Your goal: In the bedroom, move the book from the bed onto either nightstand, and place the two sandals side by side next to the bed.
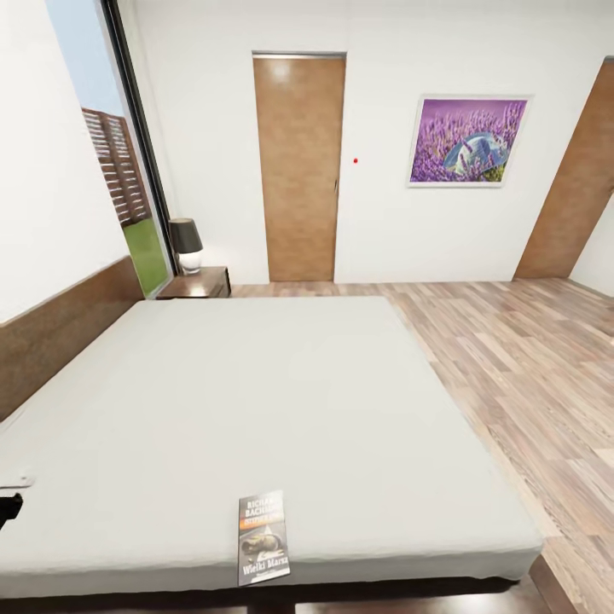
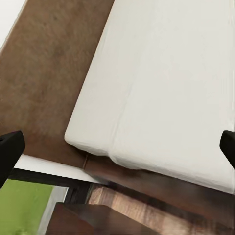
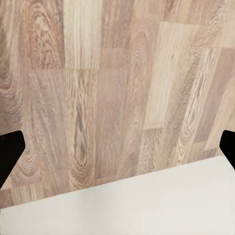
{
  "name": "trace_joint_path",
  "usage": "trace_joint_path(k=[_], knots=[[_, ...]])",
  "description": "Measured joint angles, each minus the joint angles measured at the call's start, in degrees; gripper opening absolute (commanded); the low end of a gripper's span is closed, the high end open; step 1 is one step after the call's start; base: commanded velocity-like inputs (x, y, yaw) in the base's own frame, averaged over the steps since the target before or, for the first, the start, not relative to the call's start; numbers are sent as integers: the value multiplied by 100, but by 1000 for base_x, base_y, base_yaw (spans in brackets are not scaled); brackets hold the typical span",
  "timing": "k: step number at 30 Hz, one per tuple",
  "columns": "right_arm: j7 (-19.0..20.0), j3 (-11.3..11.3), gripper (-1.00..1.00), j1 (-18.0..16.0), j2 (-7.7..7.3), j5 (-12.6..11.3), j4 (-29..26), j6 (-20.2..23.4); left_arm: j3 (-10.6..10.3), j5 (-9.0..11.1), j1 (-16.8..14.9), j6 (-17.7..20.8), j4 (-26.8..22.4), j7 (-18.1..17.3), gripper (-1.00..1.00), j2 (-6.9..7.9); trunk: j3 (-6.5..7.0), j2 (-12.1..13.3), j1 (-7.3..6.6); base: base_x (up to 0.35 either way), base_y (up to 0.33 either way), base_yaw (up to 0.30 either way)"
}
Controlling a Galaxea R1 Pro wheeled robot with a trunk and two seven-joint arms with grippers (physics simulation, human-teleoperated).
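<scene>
The book (image 1: 263, 537), dark with an orange band, lies flat at the near edge of the bed (image 1: 256, 401), which has an off-white mattress and a brown headboard (image 1: 60, 328). A dark nightstand (image 1: 198, 283) stands at the bed's far corner by the window. My left gripper (image 2: 117, 149) is open, its fingers (image 2: 10, 152) wide apart above a mattress corner (image 2: 93, 137) and the headboard. A black part of the left arm (image 1: 8, 509) shows left of the book. My right gripper (image 3: 117, 147) is open over the plank floor (image 3: 98, 88) beside a plain white surface. The sandals are out of view.
A grey lamp (image 1: 185, 245) stands on the nightstand. A tall window (image 1: 111, 145), a brown door (image 1: 300, 170), a lavender picture (image 1: 467, 141) and a second door (image 1: 576, 188) line the walls. Wood floor (image 1: 529, 358) runs along the bed's right side.
</scene>
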Motion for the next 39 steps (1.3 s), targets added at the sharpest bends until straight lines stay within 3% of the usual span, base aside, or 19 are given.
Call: trace_joint_path(k=[1,8,15,18,20,21,26,31,32,36,39], knots=[[0,0,100,0,0,0,0,0,3,-1,4,0,0,-3,100,0,18,40,-22,0,0,0],[0,0,100,-3,22,0,-3,0,465,1,865,106,-42,-734,100,-16,143,321,-176,0,0,0],[0,1,100,-4,32,1,-8,-3,553,-1,1547,90,-37,-1134,100,-65,268,602,-330,0,0,0],[0,1,100,-4,39,1,-13,-5,559,-2,1784,84,-16,-1210,100,-163,322,722,-396,0,0,0],[-1,0,100,-4,52,1,-38,-9,561,-5,1899,82,-8,-1239,100,-306,358,802,-440,0,0,0],[-1,-1,100,-4,53,1,-38,-10,561,-10,1901,82,-8,-1239,100,-308,376,843,-462,0,0,0],[-2,-1,100,-4,85,1,-158,-20,543,-67,2087,64,115,-1219,100,-830,466,1043,-572,0,0,0],[-3,3,100,-4,110,15,-315,-29,415,-394,2145,-29,587,-1208,100,-1270,485,1085,-594,0,0,0],[-3,2,100,-4,110,15,-316,-29,414,-403,2145,-29,590,-1209,100,-1272,485,1085,-594,0,0,0],[-4,12,100,-4,152,38,-384,-32,242,-698,2161,-160,1115,-1228,100,-1557,485,1085,-594,0,0,0],[-5,16,100,-4,175,46,-415,-33,-41,-802,2161,-398,1742,-1231,100,-1814,484,1085,-594,0,0,0]])
